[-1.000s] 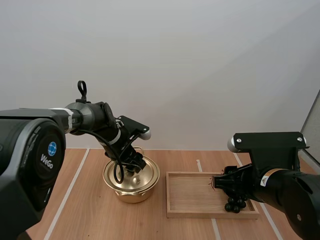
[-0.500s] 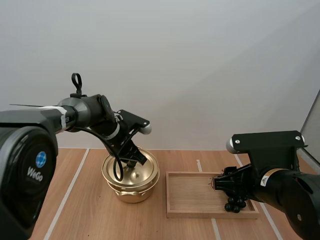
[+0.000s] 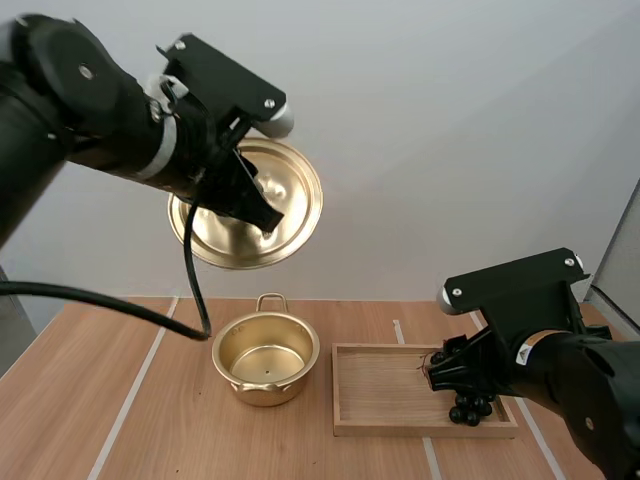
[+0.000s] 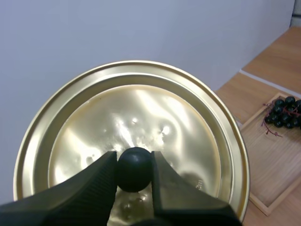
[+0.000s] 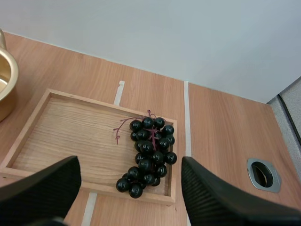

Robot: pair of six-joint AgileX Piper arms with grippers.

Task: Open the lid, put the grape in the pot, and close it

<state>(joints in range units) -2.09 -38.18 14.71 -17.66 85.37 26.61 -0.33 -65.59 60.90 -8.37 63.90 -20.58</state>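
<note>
Lid [image 3: 292, 198]: off, clamped by its black knob [image 4: 134, 168] in my left jaws and held high at 11 o'clock of the pot [image 3: 265, 357], I judge to clear its mouth. Pot: open, empty, on the tabletop [image 3: 140, 420]. Grapes [image 5: 149, 153]: in the tray [image 3: 380, 392], at the pot's 3 o'clock. My right jaws: spread wide above the bunch, apparently for pickup.

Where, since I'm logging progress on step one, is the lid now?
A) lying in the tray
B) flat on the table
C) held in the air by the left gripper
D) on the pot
C: the left gripper pinches the lid by its black knob, high above the uncovered pot.
</note>
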